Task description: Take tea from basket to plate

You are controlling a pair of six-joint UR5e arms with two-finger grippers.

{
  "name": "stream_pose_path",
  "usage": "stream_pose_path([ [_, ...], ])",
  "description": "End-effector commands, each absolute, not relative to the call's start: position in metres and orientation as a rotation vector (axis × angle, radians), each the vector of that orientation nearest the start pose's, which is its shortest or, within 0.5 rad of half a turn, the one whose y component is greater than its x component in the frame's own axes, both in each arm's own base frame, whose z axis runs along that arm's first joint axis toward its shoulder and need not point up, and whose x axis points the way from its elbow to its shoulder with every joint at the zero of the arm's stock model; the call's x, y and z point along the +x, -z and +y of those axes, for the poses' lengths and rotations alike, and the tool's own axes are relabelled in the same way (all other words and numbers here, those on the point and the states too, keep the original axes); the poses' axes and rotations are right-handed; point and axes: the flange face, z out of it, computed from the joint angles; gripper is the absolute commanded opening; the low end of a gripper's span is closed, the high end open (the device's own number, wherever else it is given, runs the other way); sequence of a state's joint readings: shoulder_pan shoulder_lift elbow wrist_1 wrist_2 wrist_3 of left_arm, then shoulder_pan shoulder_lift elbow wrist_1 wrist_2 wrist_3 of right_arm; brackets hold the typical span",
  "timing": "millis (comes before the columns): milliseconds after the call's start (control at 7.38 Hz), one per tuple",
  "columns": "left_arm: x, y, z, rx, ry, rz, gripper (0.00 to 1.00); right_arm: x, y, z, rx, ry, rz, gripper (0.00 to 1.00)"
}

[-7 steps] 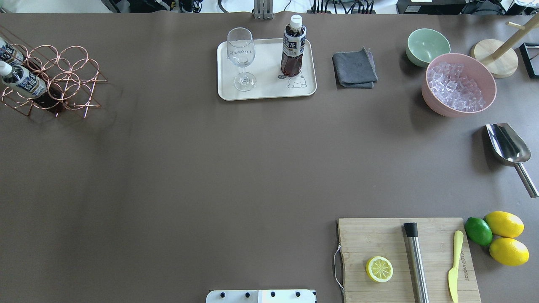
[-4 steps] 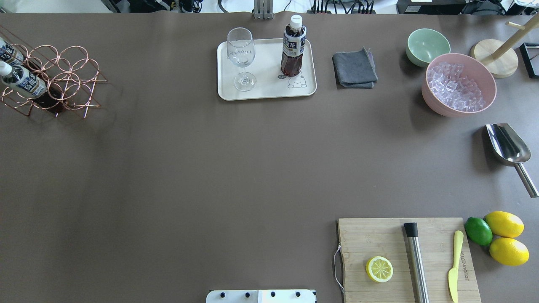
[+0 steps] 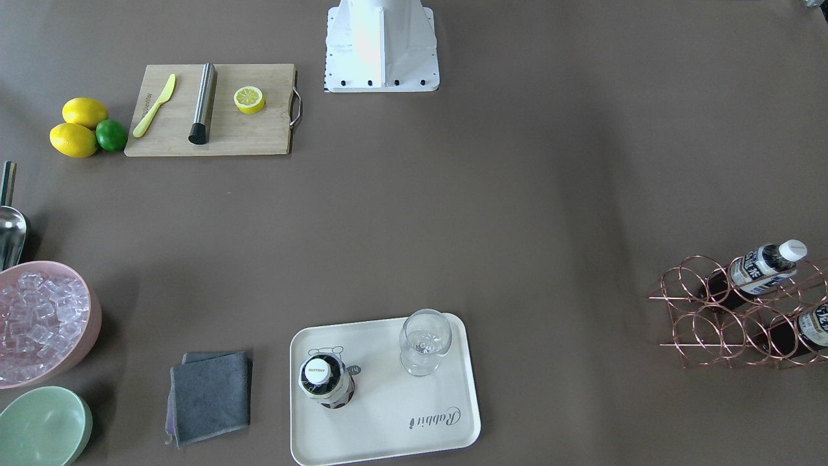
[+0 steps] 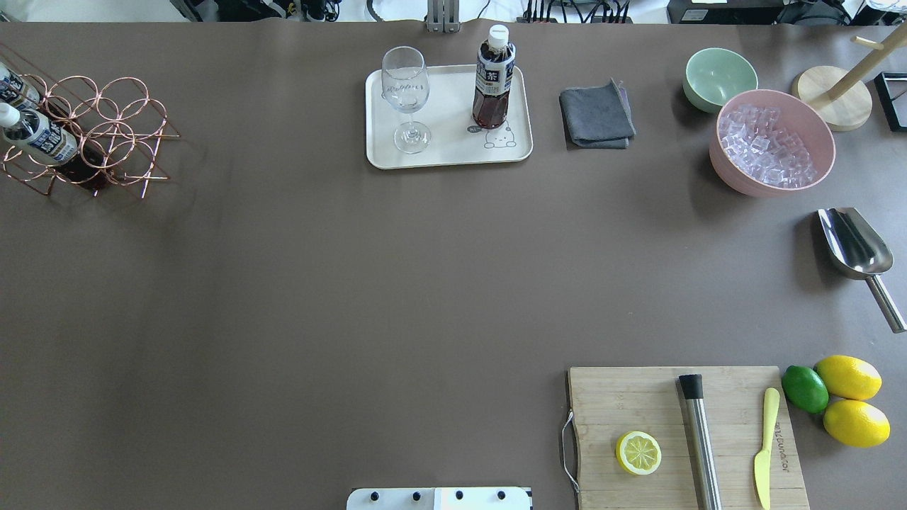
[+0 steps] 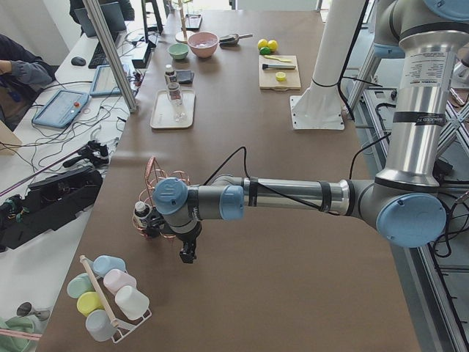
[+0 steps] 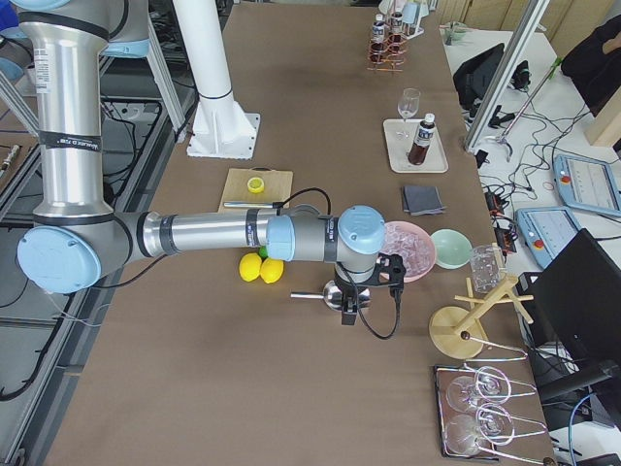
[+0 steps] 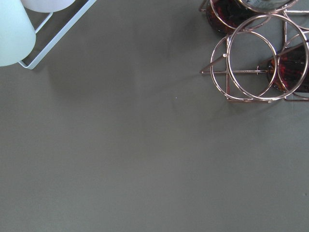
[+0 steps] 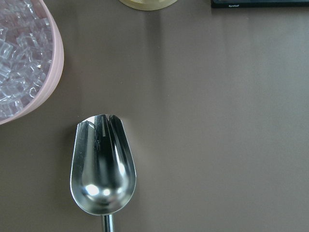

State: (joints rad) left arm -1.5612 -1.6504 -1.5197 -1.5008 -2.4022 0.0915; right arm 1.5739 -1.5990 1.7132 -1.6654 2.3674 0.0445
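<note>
Standing upright on the Rabbit tray [image 4: 453, 106] at the table's far edge, the tea bottle [image 4: 494, 85] looks delivered. Now the left gripper [image 5: 187, 251] hovers by the wire basket [image 4: 88, 134] at the far-left corner. I can't tell how its jaws stand, and the same goes for the right gripper [image 6: 349, 311]. Best retreat upward, clear of the rings.

Rose-gold basket [image 4: 99, 134], dark-brown white-capped tea [image 4: 493, 85], cream plate [image 4: 446, 120] with grey bear [image 4: 500, 136].

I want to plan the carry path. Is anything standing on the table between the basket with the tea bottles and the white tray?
Nothing visible does: the table is bare between the basket and the tray. On the tray, a wine glass stands at the basket-side end and one tea bottle at the far end.
</note>
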Motion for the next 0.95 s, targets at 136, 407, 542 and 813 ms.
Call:
stream_pose_path([
  [136,-0.055,-0.646,-0.525,0.014,-0.085,0.832,0.98,0.068,-0.619,-0.469,-0.038,-0.062,-0.779,1.00],
  [407,-0.054,-0.646,-0.526,0.014,-0.087,0.832,0.98,0.082,-0.618,-0.463,-0.020,-0.088,-0.779,1.00],
  [542,-0.054,-0.646,-0.525,0.013,-0.086,0.832,0.98,0.084,-0.621,-0.459,-0.025,-0.095,-0.780,1.00],
  [813,-0.040,-0.646,-0.528,-0.003,-0.108,0.832,0.98,0.112,-0.631,-0.441,-0.025,-0.171,-0.800,1.00],
])
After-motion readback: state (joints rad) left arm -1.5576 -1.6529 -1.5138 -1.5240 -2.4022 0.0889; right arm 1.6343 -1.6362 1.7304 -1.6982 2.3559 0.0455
